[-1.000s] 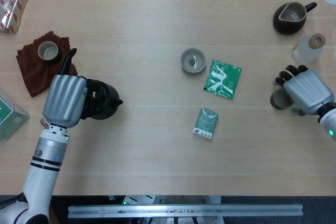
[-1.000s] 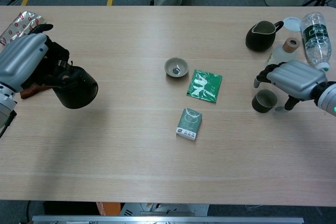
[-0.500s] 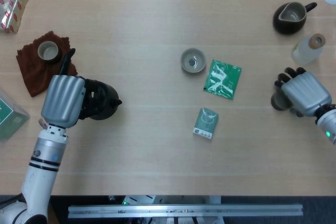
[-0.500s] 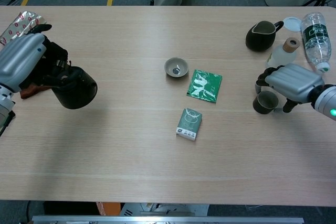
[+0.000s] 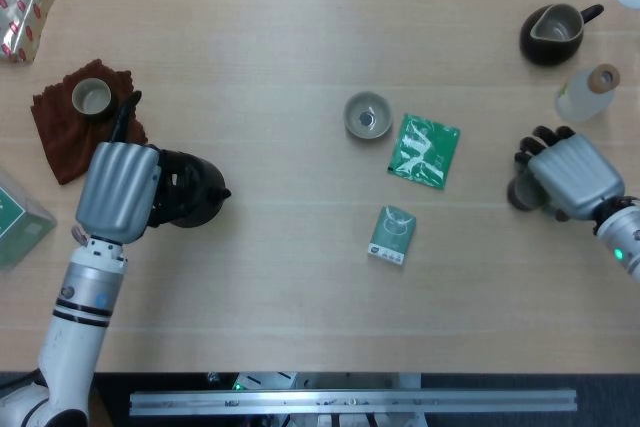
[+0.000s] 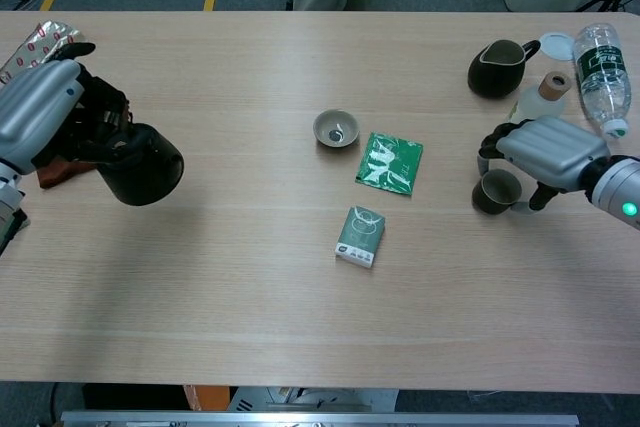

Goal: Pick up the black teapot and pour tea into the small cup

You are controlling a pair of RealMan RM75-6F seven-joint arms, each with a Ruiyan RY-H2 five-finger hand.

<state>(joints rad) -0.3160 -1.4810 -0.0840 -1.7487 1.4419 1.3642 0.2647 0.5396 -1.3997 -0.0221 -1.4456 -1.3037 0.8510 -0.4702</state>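
left hand (image 6: 40, 112) fingers wrapped on black teapot (image 6: 140, 164), lifted at table's left side. right hand (image 6: 545, 147) fingers curled around small cup (image 6: 495, 191) at right, teapot well apart. step: carry. next: bring spout over cup, tilt slowly.

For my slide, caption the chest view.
Left hand holds the black teapot off the table; right hand grips a small dark cup.
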